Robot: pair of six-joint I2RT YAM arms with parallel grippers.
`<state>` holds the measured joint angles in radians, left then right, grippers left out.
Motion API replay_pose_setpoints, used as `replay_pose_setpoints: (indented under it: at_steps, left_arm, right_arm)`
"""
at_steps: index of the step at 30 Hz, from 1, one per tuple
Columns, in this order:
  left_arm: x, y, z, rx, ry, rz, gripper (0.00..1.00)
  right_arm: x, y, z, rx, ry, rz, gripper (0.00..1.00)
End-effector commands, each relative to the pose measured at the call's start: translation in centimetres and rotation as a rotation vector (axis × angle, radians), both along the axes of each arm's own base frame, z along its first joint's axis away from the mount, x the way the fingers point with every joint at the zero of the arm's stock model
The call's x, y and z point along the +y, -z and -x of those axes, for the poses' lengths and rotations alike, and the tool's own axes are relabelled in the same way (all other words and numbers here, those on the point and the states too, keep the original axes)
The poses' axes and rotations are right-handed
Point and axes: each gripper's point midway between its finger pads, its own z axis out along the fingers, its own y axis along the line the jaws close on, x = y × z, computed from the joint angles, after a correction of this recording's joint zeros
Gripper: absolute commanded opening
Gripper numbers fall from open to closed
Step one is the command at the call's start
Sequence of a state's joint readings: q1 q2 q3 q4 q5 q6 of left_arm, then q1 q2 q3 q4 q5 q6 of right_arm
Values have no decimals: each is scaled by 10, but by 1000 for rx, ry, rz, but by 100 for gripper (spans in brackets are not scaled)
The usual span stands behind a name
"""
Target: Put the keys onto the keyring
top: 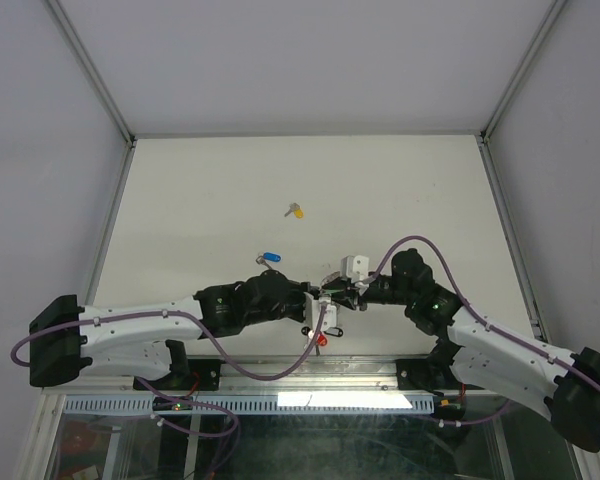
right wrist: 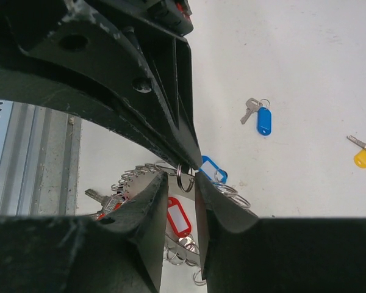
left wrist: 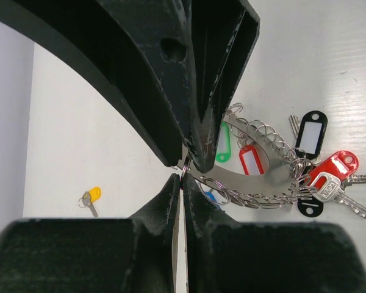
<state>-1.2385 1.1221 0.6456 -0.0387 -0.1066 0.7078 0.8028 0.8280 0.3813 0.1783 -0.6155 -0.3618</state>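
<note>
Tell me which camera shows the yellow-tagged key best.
The left wrist view: the yellow-tagged key lies whole and unobstructed, though small. The top view shows the key tiny; the right wrist view catches it at the frame's right edge.

The keyring (top: 323, 325) is at the near edge of the table (top: 400, 190), the nearer key (top: 271, 257) beyond it to the left, the farther key (top: 296, 211) behind that.

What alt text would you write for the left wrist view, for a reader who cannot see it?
The black left gripper is shut on the edge of the keyring, a wide silver band hung with keys and green, red and black-framed tags. A loose key with a yellow tag lies apart on the white table, at the picture's left.
</note>
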Motion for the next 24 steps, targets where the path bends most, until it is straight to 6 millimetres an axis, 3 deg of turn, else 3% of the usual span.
replay_pose_setpoints:
  at_steps: [1,11,18,20,24]
  left_arm:
    - [-9,-22,-3,-33,0,-2,0]
    - [-14,-17,-1,-34,10,-123,0]
    - [-12,-15,-1,-46,0,-165,0]
    - [-13,-17,-1,-50,-1,-163,0]
    - [-13,-24,0,-46,-8,-131,0]
  right_arm:
    - [6,-11,-4,-28,8,-43,26]
    - [7,-6,-9,-30,27,-24,21]
    - [6,-2,-10,-38,33,-5,11]
    - [6,0,-10,-41,31,1,1]
    - [5,0,-7,-64,11,-5,0]
